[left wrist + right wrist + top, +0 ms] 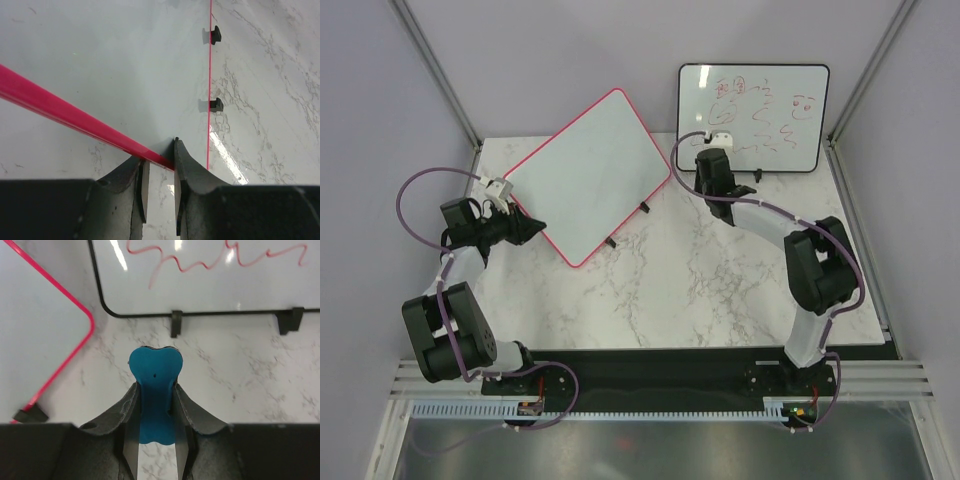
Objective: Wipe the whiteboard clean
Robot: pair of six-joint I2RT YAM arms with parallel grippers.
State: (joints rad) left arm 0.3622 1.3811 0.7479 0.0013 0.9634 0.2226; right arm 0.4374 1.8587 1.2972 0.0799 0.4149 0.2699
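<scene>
Our left tool (159, 152) is pinched nearly closed on the pink-red frame (65, 117) of the whiteboard (590, 170), gripping its lower-left edge. That board sits diagonally over the rear left of the marble surface (700, 290), its face wiped clean, with two black feet (215, 35) showing along one side. Our right tool (155, 385) is clamped on a blue eraser (155, 365), lobed tip poking forward. It hovers just beside the board's right corner, in front of the black-framed whiteboard (200, 270) with red scribbles.
</scene>
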